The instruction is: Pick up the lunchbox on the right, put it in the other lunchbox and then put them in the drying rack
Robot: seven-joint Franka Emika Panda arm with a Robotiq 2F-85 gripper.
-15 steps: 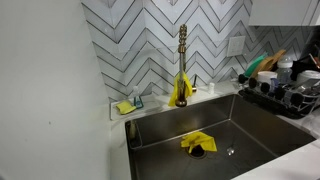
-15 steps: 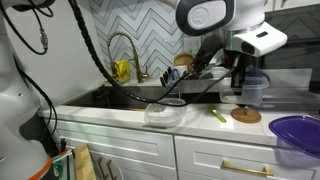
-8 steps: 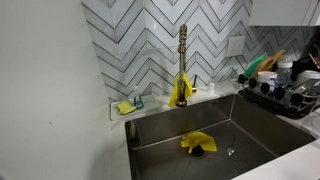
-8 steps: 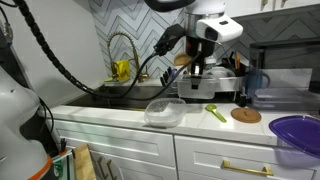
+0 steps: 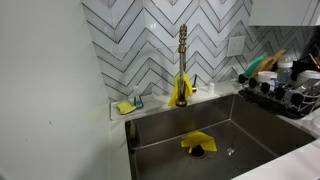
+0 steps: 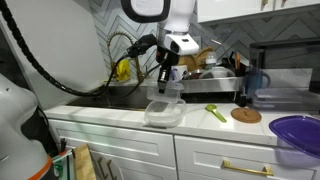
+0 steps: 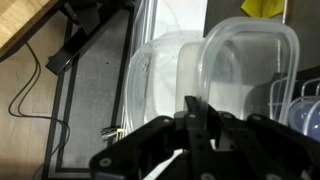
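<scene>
Clear lunchbox [image 6: 172, 92] aloft over its twin, nipped by the gripper [image 6: 168, 78].

Thin see-through plastic, rounded-rectangle rim, tilted in the wrist view; jaws drawn narrow onto one wall. Directly below, on the pale counter [image 6: 110, 108], the other lunchbox [image 6: 164, 114]: same glossy clear tub, open side up; touching or apart, impossible to tell. Behind, further along the counter, the silver wire drying rack [image 6: 215, 80] with thin bars. In an exterior view, steel sink basin [image 5: 250, 125], crumpled yellow cloth [image 5: 197, 143] at its bottom, slim brass faucet [image 5: 182, 50] upright behind.

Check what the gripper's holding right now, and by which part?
The clear lunchbox: the gripper has its jaws shut on the rim along one side, and the box hangs just above the other lunchbox.
</scene>
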